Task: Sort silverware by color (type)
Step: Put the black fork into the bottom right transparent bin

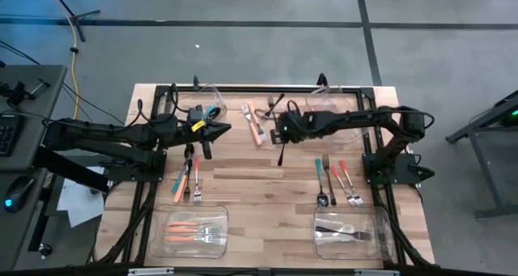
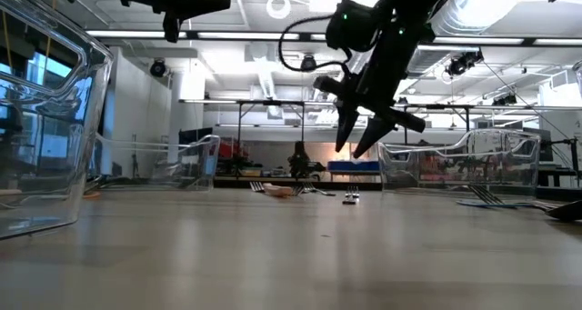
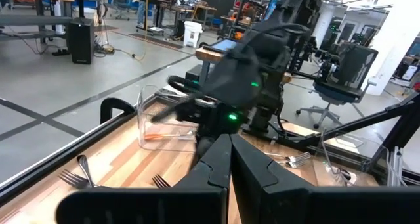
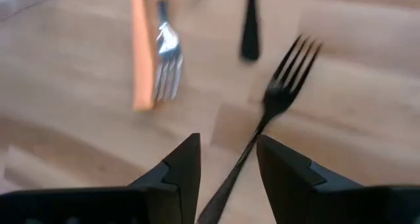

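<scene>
My right gripper (image 1: pixel 280 138) (image 2: pixel 367 139) hangs open above the table's middle, fingers pointing down. In the right wrist view its fingers (image 4: pixel 228 159) stand on either side of a black fork's handle (image 4: pixel 275 96) without touching it. That fork (image 1: pixel 282 154) lies flat on the wood. Orange-handled forks (image 1: pixel 256 122) (image 4: pixel 154 53) lie just beyond it. More silverware lies loose at the left (image 1: pixel 188 179) and the right (image 1: pixel 333 180), with teal, orange, red-orange and black handles. My left gripper (image 1: pixel 220 130) (image 3: pixel 230 161) is shut and held up over the far left, holding nothing.
A clear bin (image 1: pixel 159 239) at the near left holds orange-handled forks. Another clear bin (image 1: pixel 387 242) at the near right holds dark and silver pieces. Two more clear bins (image 1: pixel 217 91) (image 1: pixel 324 90) stand at the far edge. Bare wood lies between the near bins.
</scene>
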